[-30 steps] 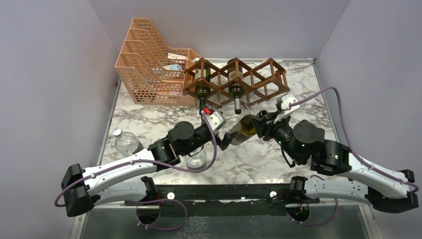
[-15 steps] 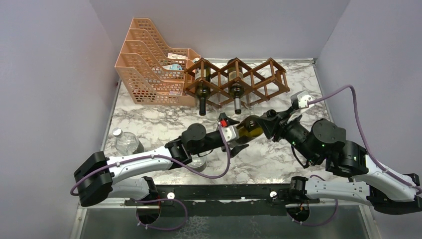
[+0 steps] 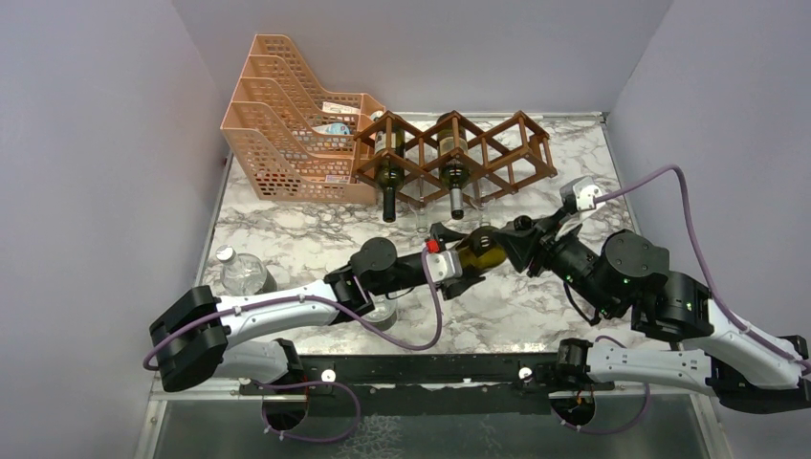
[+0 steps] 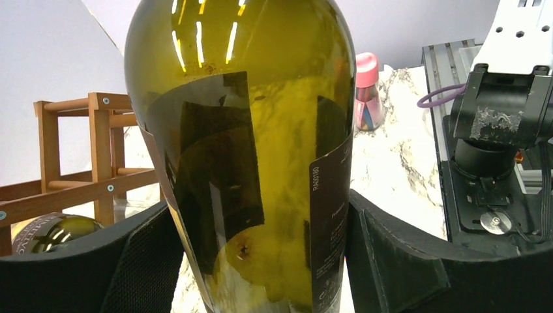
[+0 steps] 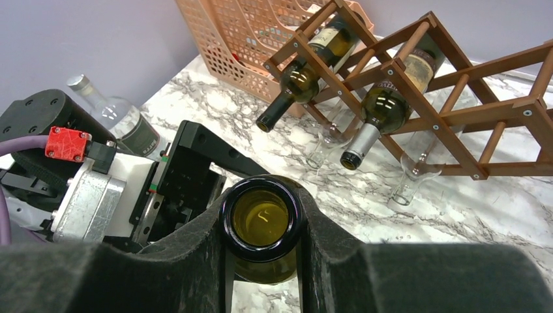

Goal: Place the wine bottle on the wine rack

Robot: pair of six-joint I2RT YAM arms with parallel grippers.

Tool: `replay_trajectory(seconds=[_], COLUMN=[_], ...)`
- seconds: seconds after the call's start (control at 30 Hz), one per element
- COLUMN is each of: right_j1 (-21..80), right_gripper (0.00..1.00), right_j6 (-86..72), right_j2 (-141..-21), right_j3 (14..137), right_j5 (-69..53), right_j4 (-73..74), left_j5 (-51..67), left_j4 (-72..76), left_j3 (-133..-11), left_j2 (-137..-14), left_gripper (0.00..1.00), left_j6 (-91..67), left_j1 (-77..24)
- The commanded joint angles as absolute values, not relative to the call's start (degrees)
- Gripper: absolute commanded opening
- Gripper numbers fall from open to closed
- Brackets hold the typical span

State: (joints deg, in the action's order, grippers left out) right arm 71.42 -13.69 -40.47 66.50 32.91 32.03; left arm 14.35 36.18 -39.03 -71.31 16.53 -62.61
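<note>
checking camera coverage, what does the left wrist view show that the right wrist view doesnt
Only the left wrist view shows the wine bottle's label side and a pink-lidded container behind it. Only the right wrist view shows the bottle's open mouth, the peach file tray and a clear silver-capped bottle. Both show the wine bottle clamped between black fingers, the wine rack and the marble table.

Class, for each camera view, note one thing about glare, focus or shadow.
Left wrist: bright streaks of glare on the shoulder of the wine bottle. Right wrist: the bottle mouth and the wine rack are both in sharp focus. Top external: even lighting, only soft shadows on the table.
</note>
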Motion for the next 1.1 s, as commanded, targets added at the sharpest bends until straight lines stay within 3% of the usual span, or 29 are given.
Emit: replay_trajectory(seconds=[0.0,0.03,0.07,0.13,0.2,0.73,1.07], right_j1=[71.56,71.56,71.60,71.60,71.54,71.55,71.56], right_gripper=[0.13,0.22,0.32,0.47,0.56,0.58,0.59], right_j6=[-17.08,-17.61,-18.33,-19.88,-21.04,-27.36,-32.65], right_j2=[-39.58,-39.86,-40.14,-40.65,-40.70,-45.90,-50.41], right_j3=[70.56,71.17,71.72,72.89,73.76,83.64,80.04], right_j5=[28.68,28.64,28.63,28.59,27.71,25.23,26.30], right_j4=[30.51,32.12,33.84,37.37,40.48,65.18,72.94], left_j5=[15.12,14.73,13.83,11.87,10.50,6.41,6.29], left_j4=[39.64,39.64,39.64,39.70,39.67,39.64,39.63], left_j3=[-40.79,-40.98,-41.15,-41.51,-41.72,-43.11,-43.99], left_j2=[-71.94,-71.86,-71.74,-71.63,-71.49,-72.33,-72.19], left_gripper=[0.27,0.05,0.00,0.00,0.00,0.00,0.00], left_j6=[21.76,23.31,24.51,28.30,33.37,83.62,95.49], left_j1=[-62.62,-62.66,-62.67,-62.67,-62.67,-62.67,-62.92])
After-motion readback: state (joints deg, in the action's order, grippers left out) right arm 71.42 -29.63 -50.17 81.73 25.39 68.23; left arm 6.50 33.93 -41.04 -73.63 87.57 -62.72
